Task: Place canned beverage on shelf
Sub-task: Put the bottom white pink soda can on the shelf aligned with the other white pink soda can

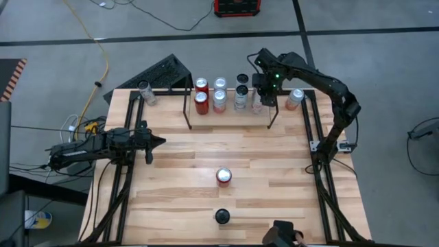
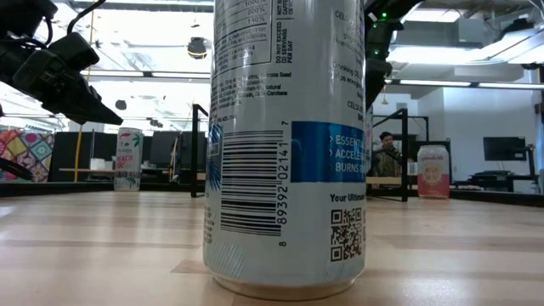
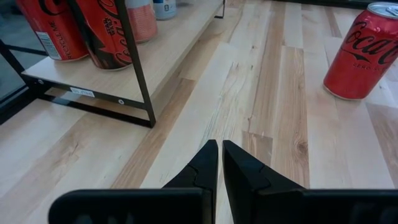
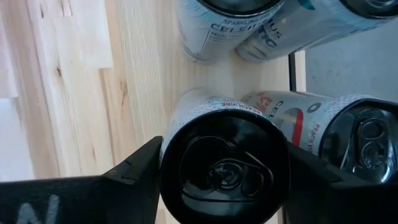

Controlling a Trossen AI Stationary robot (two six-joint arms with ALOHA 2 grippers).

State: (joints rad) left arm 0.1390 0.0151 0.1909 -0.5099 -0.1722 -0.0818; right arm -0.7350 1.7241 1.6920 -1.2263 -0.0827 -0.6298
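1. Black-topped can (image 4: 225,167) stands upright on the shelf (image 1: 187,110) at the high view's upper right, among other cans.
2. Right gripper (image 1: 266,92) straddles it, fingers spread, whether touching unclear.
3. Left gripper (image 1: 156,142) rests clenched empty, mid-left.

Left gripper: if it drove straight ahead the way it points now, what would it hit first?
The shut left gripper points over bare wooden tabletop. The way looks free: the red Coca-Cola can and the black rod shelf seem to lie off to either side, though depth is unclear.
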